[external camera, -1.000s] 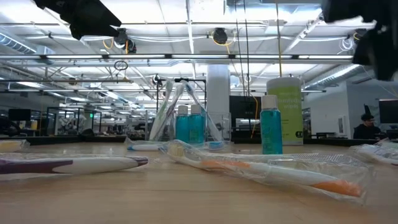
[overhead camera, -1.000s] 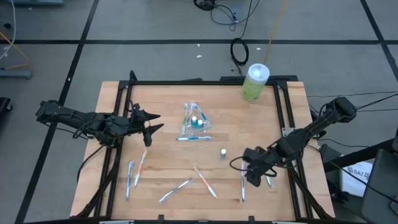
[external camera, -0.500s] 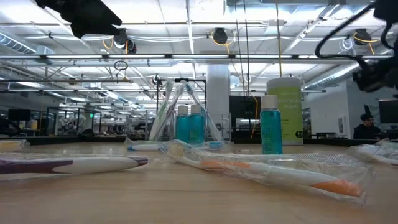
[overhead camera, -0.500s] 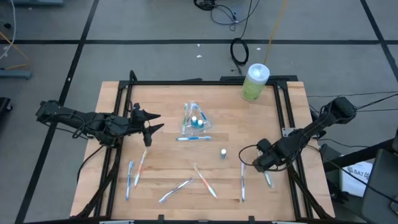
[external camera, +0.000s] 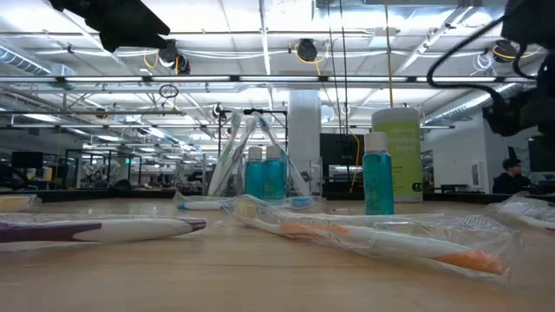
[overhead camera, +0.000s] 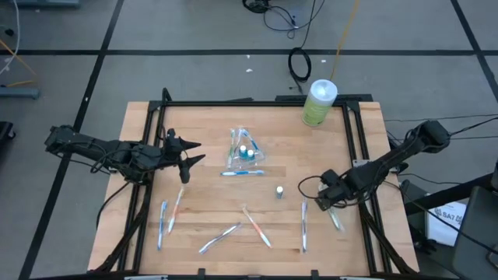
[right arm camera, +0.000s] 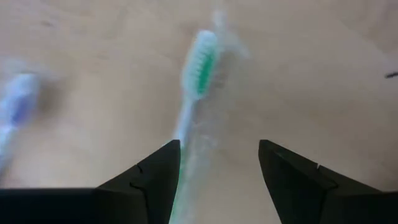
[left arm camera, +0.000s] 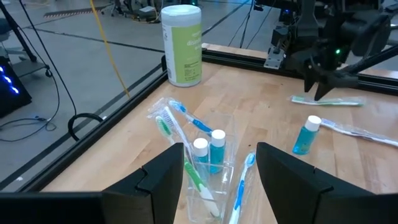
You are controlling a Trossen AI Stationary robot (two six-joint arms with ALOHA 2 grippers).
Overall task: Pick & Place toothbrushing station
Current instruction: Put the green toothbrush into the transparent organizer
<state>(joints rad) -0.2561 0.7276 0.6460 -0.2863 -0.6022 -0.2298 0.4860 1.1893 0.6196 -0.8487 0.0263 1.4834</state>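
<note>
— Where was the right gripper [overhead camera: 325, 196]?

— Near the table's [overhead camera: 210, 124] right edge, fingers spread, nothing between them, over a green-bristled toothbrush [right arm camera: 189, 102] in clear wrap; another toothbrush [overhead camera: 303, 227] lay just beside it.

— And the left gripper [overhead camera: 189, 159]?

— Near the left edge, fingers [left arm camera: 163, 174] apart and empty, pointed at the clear cup [overhead camera: 243, 155] behind the table's middle; the cup held toothbrushes and two white-capped teal tubes; one more tube [overhead camera: 279, 190] stood alone.

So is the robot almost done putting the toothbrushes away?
Not yet. The small clear plastic cup holds a few brushes and white-capped teal tubes. The right hand hovers open over a green wrapped toothbrush. About six loose toothbrushes and one standing tube remain.
</note>
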